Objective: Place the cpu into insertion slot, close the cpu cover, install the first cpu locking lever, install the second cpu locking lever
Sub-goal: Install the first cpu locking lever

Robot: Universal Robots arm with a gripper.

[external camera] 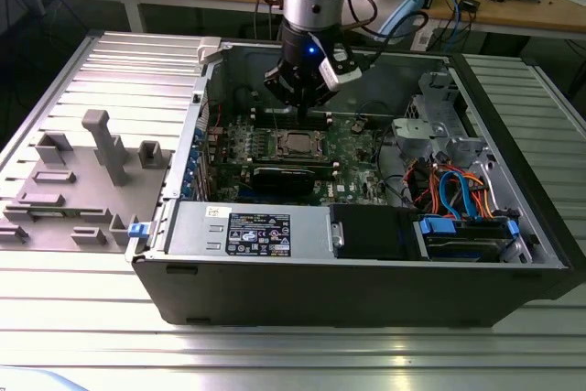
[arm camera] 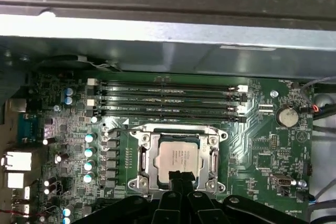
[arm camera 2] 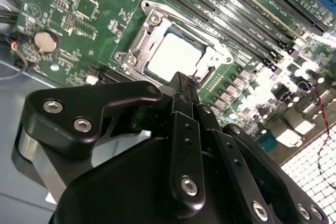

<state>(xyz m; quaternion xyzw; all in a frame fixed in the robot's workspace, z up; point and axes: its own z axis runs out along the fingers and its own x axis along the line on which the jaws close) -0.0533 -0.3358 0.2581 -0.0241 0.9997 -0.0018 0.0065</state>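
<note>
The cpu [arm camera: 177,155] lies flat in the insertion slot [arm camera: 135,183] on the green board, its silver top showing. The cpu cover [arm camera: 143,156] is down around it as a silver frame, also seen in the second wrist view as the cpu cover [arm camera 2: 137,45] around the cpu [arm camera 2: 173,56]. A thin wire lever [arm camera: 178,126] runs along the frame's edge beside the memory slots. My gripper [arm camera: 176,178] is shut with nothing between its black fingers, its tip just over the socket's edge. The exterior view has the gripper [external camera: 302,105] hanging a little above the cpu [external camera: 299,142].
Long black memory slots [arm camera: 168,100] lie beside the socket, toward the case's wall [arm camera: 168,24]. A coin battery [arm camera: 286,115] sits on the board. The power supply [external camera: 256,231] and a drive bay with blue and orange cables [external camera: 458,191] line the case's near side. A grey fixture [external camera: 101,153] stands outside it.
</note>
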